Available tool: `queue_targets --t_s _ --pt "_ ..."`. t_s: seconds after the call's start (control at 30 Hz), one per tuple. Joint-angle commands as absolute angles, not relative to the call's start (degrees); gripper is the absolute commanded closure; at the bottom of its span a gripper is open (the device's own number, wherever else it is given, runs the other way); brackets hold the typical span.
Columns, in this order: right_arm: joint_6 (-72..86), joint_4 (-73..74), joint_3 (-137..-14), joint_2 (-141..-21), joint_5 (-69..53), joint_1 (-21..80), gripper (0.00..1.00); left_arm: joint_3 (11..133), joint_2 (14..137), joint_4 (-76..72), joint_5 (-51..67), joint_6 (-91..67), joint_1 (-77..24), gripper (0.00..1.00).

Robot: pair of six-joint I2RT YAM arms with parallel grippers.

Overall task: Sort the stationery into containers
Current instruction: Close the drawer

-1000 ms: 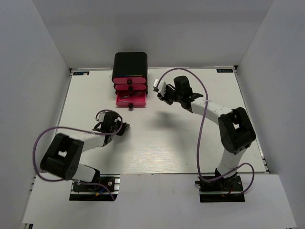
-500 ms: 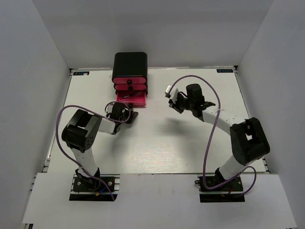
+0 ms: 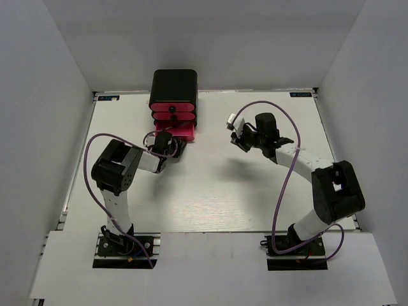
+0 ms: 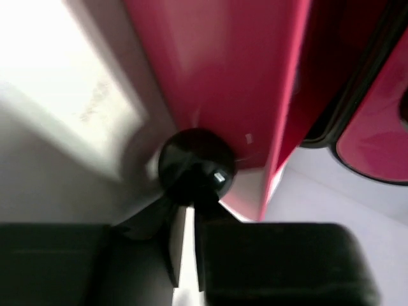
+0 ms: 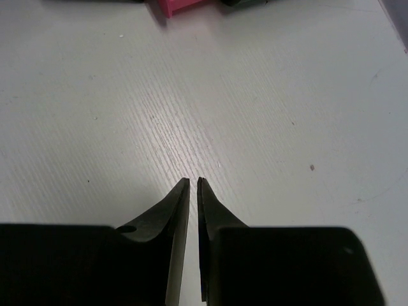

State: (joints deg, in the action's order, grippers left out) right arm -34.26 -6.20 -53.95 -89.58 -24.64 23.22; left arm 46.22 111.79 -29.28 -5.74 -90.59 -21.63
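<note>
1. The black cabinet (image 3: 173, 83) stands at the far side of the bench (image 3: 210, 185), left of centre, and holds three stacked pink drawers (image 3: 173, 113).
2. The bottom drawer (image 3: 183, 131) juts slightly forward of the two above it. A thin dark item can be seen inside.
3. The left tool (image 4: 189, 210) is clenched, with only a thin slit between the fingers and nothing gripped.
4. Its tips sit directly against the bottom drawer's black knob (image 4: 196, 167). The wrist view is blurred, so actual contact is probable, not certain.
5. The right tool (image 5: 193, 183) is also clenched and grasps nothing.
6. It hangs above bare bench to the right of the cabinet, well apart from the drawers.
</note>
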Motion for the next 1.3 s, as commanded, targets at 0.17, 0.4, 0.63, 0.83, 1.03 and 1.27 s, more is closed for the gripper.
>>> queue_targets --t_s 0.17,0.4,0.63,0.83,1.03,1.27 --pt "-33.13 -7.65 -52.12 -86.57 -26.02 22.15 0.84 49.04 113.81 -30.23 -9.14 -92.02 -21.18 0.64" --pt "-33.31 -7.65 -51.33 -86.31 -26.28 21.88 0.84 50.8 113.82 -30.76 -9.14 -90.8 -21.18 0.6" --pt "-33.31 -7.65 -51.24 -86.22 -26.37 21.88 0.84 53.69 114.35 -30.06 -8.61 -89.21 -21.18 0.55" --pt "-33.22 -7.56 -51.15 -85.78 -26.28 21.53 0.84 56.51 115.49 -27.6 -8.09 -88.68 -21.18 0.5" --pt "-33.22 -7.65 -50.98 -85.87 -26.37 21.01 0.84 60.19 116.72 -24.35 -8.09 -88.68 -21.18 0.44" --pt "-33.31 -7.65 -51.33 -86.04 -26.72 20.66 0.84 62.05 117.86 -22.5 -8.09 -88.15 -21.18 0.41"
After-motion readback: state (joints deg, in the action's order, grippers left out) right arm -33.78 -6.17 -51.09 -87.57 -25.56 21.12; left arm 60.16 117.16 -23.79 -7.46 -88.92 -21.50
